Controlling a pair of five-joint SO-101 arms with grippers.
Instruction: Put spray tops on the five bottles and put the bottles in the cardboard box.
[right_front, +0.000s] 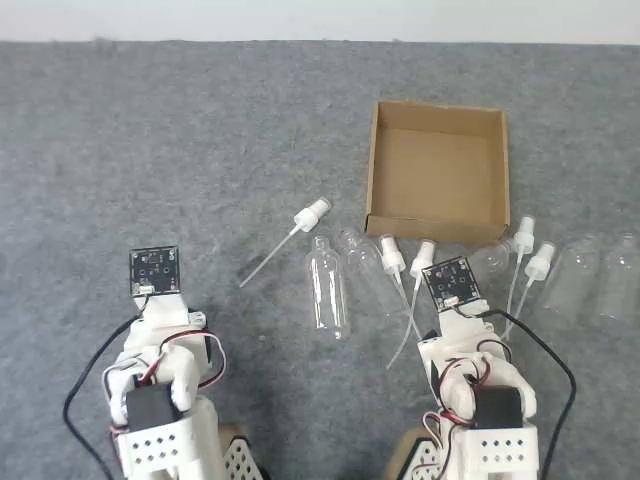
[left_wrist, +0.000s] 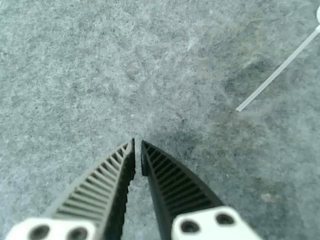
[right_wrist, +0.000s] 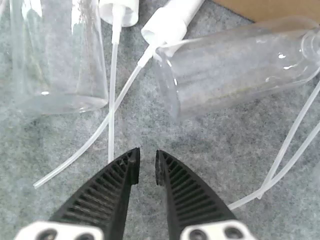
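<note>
The open cardboard box (right_front: 437, 170) sits at the back right. Clear bottles lie on the grey felt in front of it: two (right_front: 327, 285) (right_front: 365, 262) at centre, one (right_front: 490, 260) partly under the right arm, two (right_front: 572, 275) (right_front: 620, 275) at far right. Several white spray tops with long tubes lie among them, one (right_front: 312, 214) apart to the left. My left gripper (left_wrist: 138, 145) is shut over bare felt, a tube end (left_wrist: 275, 75) ahead of it. My right gripper (right_wrist: 147, 155) is shut and holds nothing, just short of two bottles (right_wrist: 55, 55) (right_wrist: 235, 60) and two spray tops (right_wrist: 119, 10) (right_wrist: 170, 20).
Both arms stand at the near edge, the left arm (right_front: 155, 270) beside open felt, the right arm (right_front: 452, 283) over the crossed tubes (right_front: 410, 320). A corner of the box (right_wrist: 270, 7) shows beyond the right gripper. The back left of the mat is bare felt.
</note>
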